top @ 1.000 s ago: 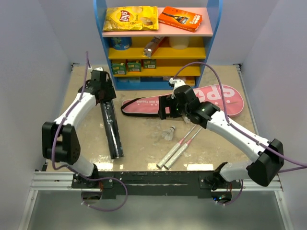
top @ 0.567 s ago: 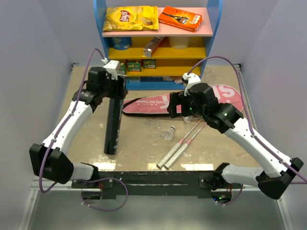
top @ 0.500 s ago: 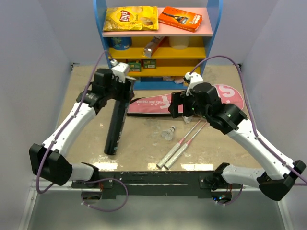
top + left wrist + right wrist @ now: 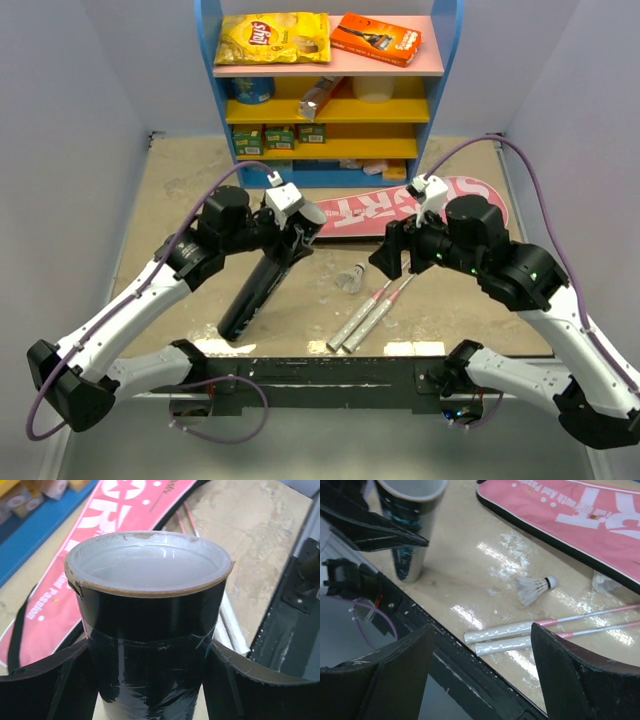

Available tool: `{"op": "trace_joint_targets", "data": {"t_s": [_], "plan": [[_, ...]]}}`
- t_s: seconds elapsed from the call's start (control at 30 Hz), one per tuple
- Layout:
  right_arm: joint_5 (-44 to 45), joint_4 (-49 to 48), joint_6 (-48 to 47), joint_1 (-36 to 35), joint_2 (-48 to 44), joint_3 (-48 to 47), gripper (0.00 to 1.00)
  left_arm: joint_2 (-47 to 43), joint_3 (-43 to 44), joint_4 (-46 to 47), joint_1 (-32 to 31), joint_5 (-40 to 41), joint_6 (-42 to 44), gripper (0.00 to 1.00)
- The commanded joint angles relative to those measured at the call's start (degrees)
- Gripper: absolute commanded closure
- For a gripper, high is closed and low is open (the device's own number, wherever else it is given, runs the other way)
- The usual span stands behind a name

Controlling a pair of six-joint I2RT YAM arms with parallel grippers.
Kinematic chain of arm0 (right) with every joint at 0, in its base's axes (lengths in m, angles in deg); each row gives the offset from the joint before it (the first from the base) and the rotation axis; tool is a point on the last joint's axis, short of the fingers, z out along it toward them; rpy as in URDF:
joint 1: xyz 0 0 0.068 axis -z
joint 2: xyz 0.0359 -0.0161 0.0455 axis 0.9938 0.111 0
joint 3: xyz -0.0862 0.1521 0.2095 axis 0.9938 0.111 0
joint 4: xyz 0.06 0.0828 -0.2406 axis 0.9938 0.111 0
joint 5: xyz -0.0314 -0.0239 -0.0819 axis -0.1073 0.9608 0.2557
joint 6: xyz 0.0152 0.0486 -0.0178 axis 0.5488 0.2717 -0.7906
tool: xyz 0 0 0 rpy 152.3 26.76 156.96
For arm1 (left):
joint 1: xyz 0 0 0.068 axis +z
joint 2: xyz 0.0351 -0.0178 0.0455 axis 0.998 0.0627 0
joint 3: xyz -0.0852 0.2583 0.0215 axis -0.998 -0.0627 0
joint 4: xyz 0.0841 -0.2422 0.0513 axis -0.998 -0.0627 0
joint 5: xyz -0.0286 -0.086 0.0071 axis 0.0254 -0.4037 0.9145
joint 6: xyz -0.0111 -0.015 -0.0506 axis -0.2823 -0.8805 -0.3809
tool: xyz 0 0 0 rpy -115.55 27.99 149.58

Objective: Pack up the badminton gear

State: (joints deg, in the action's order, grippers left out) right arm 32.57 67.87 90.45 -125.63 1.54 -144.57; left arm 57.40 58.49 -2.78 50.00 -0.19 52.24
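Note:
My left gripper (image 4: 293,237) is shut on the open top end of the long black tube (image 4: 255,290). The tube leans, with its lower end on the table near the front edge. The left wrist view looks into the tube's pale open mouth (image 4: 150,625), with a finger either side. The white shuttlecock (image 4: 350,278) lies on the table, and the two rackets' white handles (image 4: 358,322) lie just in front of it. The pink SPORT bag (image 4: 400,205) lies flat behind them. My right gripper (image 4: 390,262) is open and empty, hovering above the handles (image 4: 505,637) and shuttlecock (image 4: 532,589).
A blue and yellow shelf unit (image 4: 330,120) stands at the back, with the yellow crisp packet (image 4: 273,38) and orange box (image 4: 376,37) on top. The black mounting rail (image 4: 320,372) runs along the table's front edge. Grey walls close in both sides.
My left arm has carried the tube's top end rightward and toward the front, tilting it. My right gripper has pulled back from the bag toward the front, now over the racket handles.

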Motion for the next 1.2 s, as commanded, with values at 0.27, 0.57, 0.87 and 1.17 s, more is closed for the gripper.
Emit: {"op": "trace_joint_targets", "data": {"t_s": [0.27,0.57,0.87,1.17], "plan": [[-16.95,-0.77,-3.76,-0.10,-1.84,-0.50,0.27,3.41,-5.07,7.48,-11.84,-1.04,0.89,1.00],[-21.86,-4.81,-5.95,-0.01,0.19,1.87,0.36,6.76,-2.44,8.19,-20.28,1.51,2.13,1.00],[-25.47,-8.59,-5.52,-0.01,0.28,5.12,0.50,4.65,-4.63,10.99,-21.61,1.42,1.43,1.00],[-27.75,-11.76,-4.02,-0.01,0.36,8.81,0.57,2.36,-7.00,13.90,-21.69,0.11,0.11,1.00]]}}
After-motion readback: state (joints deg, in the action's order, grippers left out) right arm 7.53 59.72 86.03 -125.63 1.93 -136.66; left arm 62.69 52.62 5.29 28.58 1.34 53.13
